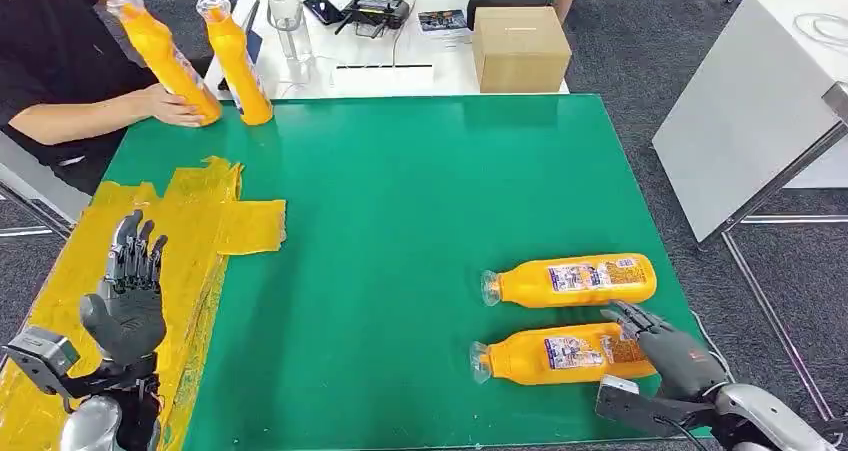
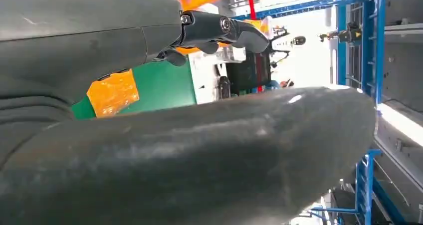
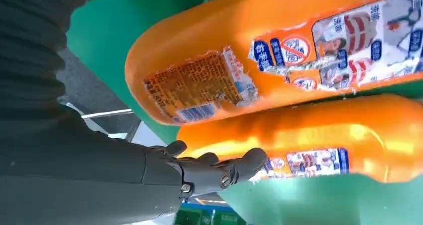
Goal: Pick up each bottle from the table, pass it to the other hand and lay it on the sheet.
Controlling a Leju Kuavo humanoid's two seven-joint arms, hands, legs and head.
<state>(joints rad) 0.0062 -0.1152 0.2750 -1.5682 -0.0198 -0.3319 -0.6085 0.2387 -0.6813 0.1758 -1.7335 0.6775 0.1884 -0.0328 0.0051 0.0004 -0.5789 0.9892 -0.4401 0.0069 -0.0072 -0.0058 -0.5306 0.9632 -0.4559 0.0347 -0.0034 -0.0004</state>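
Two orange bottles lie on their sides at the right of the green table (image 1: 400, 221): the far bottle (image 1: 570, 279) and the near bottle (image 1: 555, 356). My right hand (image 1: 668, 351) sits at the near bottle's base end, its fingers (image 3: 214, 167) stretched over that bottle (image 3: 224, 80) into the gap before the far bottle (image 3: 324, 135), not closed around it. My left hand (image 1: 128, 293) is raised over the yellow sheet (image 1: 215, 221), fingers (image 2: 219, 28) spread and holding nothing.
At the far left a person's hand (image 1: 175, 106) holds a tilted orange bottle (image 1: 160, 56); another orange bottle (image 1: 240, 61) stands beside it. Behind the green table a white table carries a cardboard box (image 1: 520, 49) and small devices. A white panel (image 1: 750, 101) stands right.
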